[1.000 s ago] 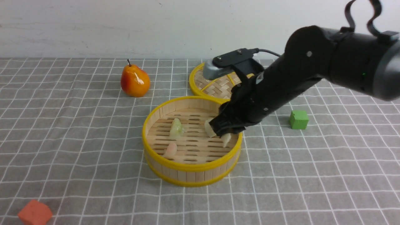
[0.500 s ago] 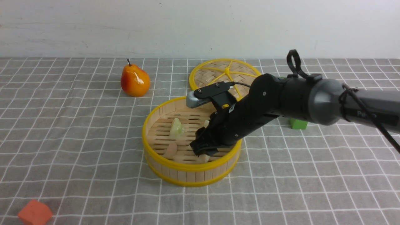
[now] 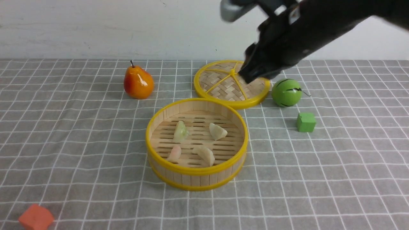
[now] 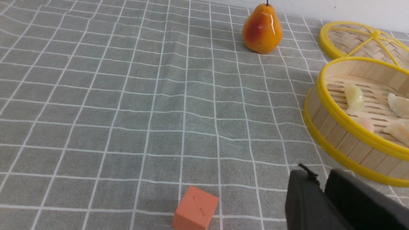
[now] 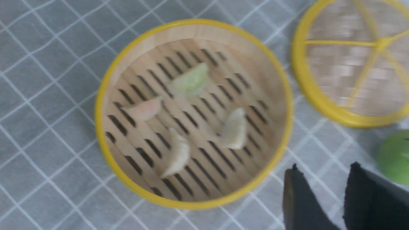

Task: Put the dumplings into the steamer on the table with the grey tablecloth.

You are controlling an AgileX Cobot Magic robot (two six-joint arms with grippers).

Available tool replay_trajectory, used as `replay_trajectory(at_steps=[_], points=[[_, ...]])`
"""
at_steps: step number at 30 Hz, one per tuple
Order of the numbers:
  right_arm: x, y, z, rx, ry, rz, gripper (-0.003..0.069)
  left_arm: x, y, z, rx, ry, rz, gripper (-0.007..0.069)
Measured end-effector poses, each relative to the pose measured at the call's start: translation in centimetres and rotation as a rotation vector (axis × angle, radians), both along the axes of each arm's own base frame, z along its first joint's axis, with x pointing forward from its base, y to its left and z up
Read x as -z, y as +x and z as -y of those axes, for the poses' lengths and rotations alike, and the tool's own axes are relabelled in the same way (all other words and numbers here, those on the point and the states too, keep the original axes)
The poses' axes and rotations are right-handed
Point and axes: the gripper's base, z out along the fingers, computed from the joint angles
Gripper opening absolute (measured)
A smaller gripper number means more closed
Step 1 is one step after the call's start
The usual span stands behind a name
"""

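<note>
Matt grey cloth (image 3: 80,134), slightly wrinkled; steamer (image 3: 196,179) of pale wood strips with smooth yellow rims; glossy pear (image 3: 138,83) at eleven o'clock

Pear (image 3: 138,83), woven lid (image 3: 223,86) and green ball (image 3: 286,93) sit toward the surface's (image 3: 64,127) far edge; green cube (image 3: 305,122) just nearer; orange cube (image 3: 35,218) at the near-left corner.

Bright, even light is falling from above, leaving only faint shadows beside the pear (image 3: 138,83) and steamer (image 3: 196,179). Glare is shining on the pear. Motion blur is smearing the right end effector (image 3: 250,76) at 1 o'clock in the front view and the whole right wrist view. The left wrist view is looking crisp, bar the soft left end effector (image 4: 321,182) at 5 o'clock.
</note>
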Motion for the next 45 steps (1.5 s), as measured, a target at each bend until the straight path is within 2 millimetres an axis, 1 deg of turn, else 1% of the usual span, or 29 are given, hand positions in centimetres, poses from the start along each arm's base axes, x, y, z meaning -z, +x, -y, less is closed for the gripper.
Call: replay_trajectory(at_steps=[1, 3, 4, 5, 7, 8, 9, 10, 11, 13, 14, 16, 21, 22, 23, 24, 25, 26, 27, 28, 31, 34, 36, 38, 40, 43, 45], points=[[-1.4, -1.0, 0.9, 0.019, -0.007, 0.03, 0.0125, 0.0, 0.0, 0.0, 0.0, 0.0, 0.0, 0.0099], [-4.4, -3.9, 3.1, 0.069, 0.004, 0.103, 0.0037, 0.0, 0.0, 0.0, 0.0, 0.0, 0.0, 0.0102], [-5.6, -5.3, 4.2, 0.096, 0.016, 0.138, 0.0004, 0.0, 0.0, 0.0, 0.0, 0.0, 0.0, 0.0102], [-6.1, -6.1, 4.9, 0.112, 0.023, 0.159, -0.0007, 0.0, 0.0, 0.0, 0.0, 0.0, 0.0, 0.0102], [-7.3, -9.0, 6.8, 0.146, 0.062, 0.198, -0.0019, 0.0, 0.0, 0.0, 0.0, 0.0, 0.0, 0.0102], [-7.0, -9.9, 7.4, 0.158, 0.073, 0.196, -0.0019, 0.0, 0.0, 0.0, 0.0, 0.0, 0.0, 0.0102], [-6.5, -11.5, 8.3, 0.167, 0.098, 0.211, -0.0019, 0.0, 0.0, 0.0, 0.0, 0.0, 0.0, 0.0102], [-6.1, -12.0, 8.6, 0.168, 0.109, 0.219, -0.0019, 0.0, 0.0, 0.0, 0.0, 0.0, 0.0, 0.0102], [-5.2, -13.0, 9.1, 0.167, 0.133, 0.24, -0.0019, 0.0, 0.0, 0.0, 0.0, 0.0, 0.0, 0.0102], [-3.4, -14.1, 9.6, 0.155, 0.172, 0.283, -0.0018, 0.0, 0.0, 0.0, 0.0, 0.0, 0.0, 0.0105], [-2.8, -14.3, 9.7, 0.151, 0.185, 0.294, -0.0017, 0.0, 0.0, 0.0, 0.0, 0.0, 0.0, 0.0106], [-1.0, -14.9, 9.9, 0.143, 0.219, 0.318, -0.0017, 0.0, 0.0, 0.0, 0.0, 0.0, 0.0, 0.0109], [4.6, -16.5, 10.3, 0.098, 0.281, 0.386, -0.0015, 0.0, 0.0, 0.0, 0.0, 0.0, 0.0, 0.0112], [5.1, -16.7, 10.4, 0.094, 0.29, 0.394, -0.0015, 0.0, 0.0, 0.0, 0.0, 0.0, 0.0, 0.0112], [7.4, -17.7, 10.7, 0.084, 0.36, 0.423, -0.0013, 0.0, 0.0, 0.0, 0.001, 0.0, 0.001, 0.0112], [8.8, -18.2, 10.8, 0.086, 0.403, 0.424, -0.0013, 0.0, 0.0, 0.0, 0.001, 0.0, 0.001, 0.0112], [9.5, -18.5, 11.0, 0.088, 0.433, 0.426, -0.0012, 0.0, 0.0, 0.0, 0.001, 0.0, 0.001, 0.0113], [11.0, -19.1, 11.2, 0.093, 0.487, 0.429, -0.0011, 0.0, 0.0, 0.0, 0.001, 0.0, 0.001, 0.0114], [11.8, -19.5, 11.4, 0.094, 0.523, 0.435, -0.0011, 0.0, 0.0, 0.0, 0.001, 0.0, 0.001, 0.0116], [13.2, -20.1, 11.6, 0.095, 0.569, 0.439, -0.0012, 0.0, 0.0, 0.0, 0.001, 0.0, 0.001, 0.0118], [15.3, -20.9, 11.9, 0.085, 0.623, 0.459, -0.0008, 0.0, 0.0, 0.0, 0.001, 0.0, 0.001, 0.0121], [17.0, -21.4, 12.1, 0.071, 0.639, 0.47, -0.0005, 0.0, 0.0, 0.0, 0.0, 0.0, 0.0, 0.0123], [17.9, -21.6, 12.1, 0.067, 0.635, 0.463, -0.0004, 0.0, 0.0, 0.0, 0.0, 0.0, 0.0, 0.0125], [19.9, -22.0, 12.3, 0.068, 0.604, 0.424, -0.0004, 0.0, 0.0, 0.0, 0.0, 0.0, 0.0, 0.0128], [21.3, -22.3, 12.5, 0.071, 0.582, 0.395, -0.0004, 0.0, 0.0, 0.0, 0.0, 0.0, 0.0, 0.013], [22.6, -22.6, 12.7, 0.081, 0.549, 0.35, -0.0004, 0.0, 0.0, 0.0, 0.001, 0.0, 0.001, 0.0132], [22.8, -22.7, 12.8, 0.087, 0.536, 0.338, -0.0004, 0.0, 0.0, 0.0, 0.001, -0.001, 0.002, 0.0134]])
